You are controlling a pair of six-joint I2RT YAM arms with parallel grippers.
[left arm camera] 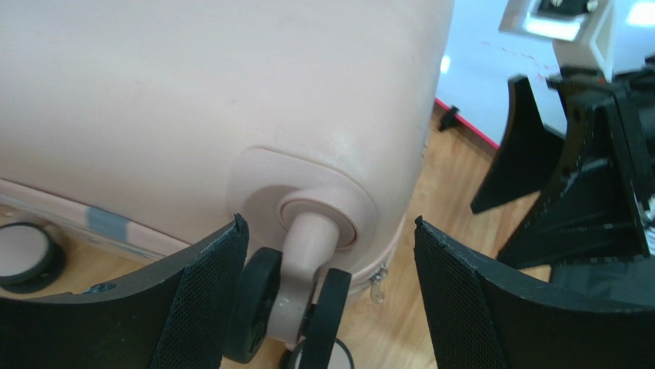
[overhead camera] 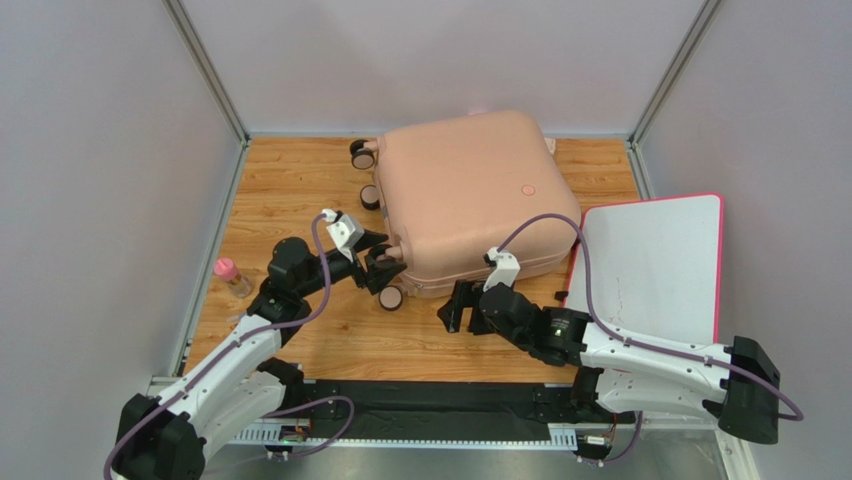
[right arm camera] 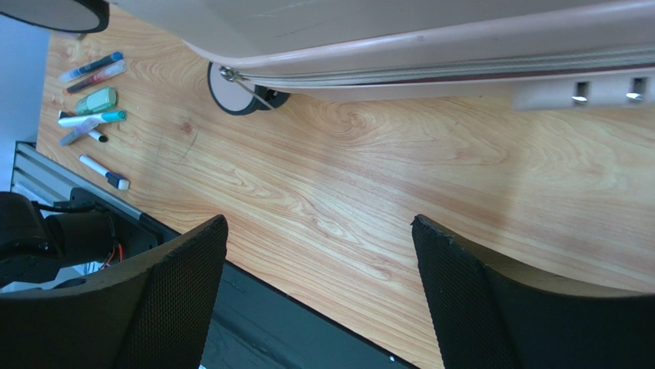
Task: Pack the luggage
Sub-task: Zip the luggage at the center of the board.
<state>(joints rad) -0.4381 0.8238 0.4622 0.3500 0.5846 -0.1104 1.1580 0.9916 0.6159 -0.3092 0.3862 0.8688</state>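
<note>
Luggage [overhead camera: 465, 200] lies shut, flat on wooden surface [overhead camera: 300, 180], skewed, toward back centre; left claw [left arm camera: 329, 231] gapes wide astride near-corner caster wheel [left arm camera: 252, 307], pads [left arm camera: 207, 292] not touching it; right claw [right arm camera: 319, 227] spread, empty, over bare wood beside zipper seam [right arm camera: 461, 65]; likely step: opening case; advice: go for zipper pull [right arm camera: 228, 74], not wheel stem; brace lid with other arm so case does not slide.

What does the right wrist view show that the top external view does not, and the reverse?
Only the right wrist view: markers lying on the wood and the zipper pull. Only the top external view: the white board, the round emblem and the left fingers. Both: the closed luggage, the wooden table and the open right fingers.
</note>
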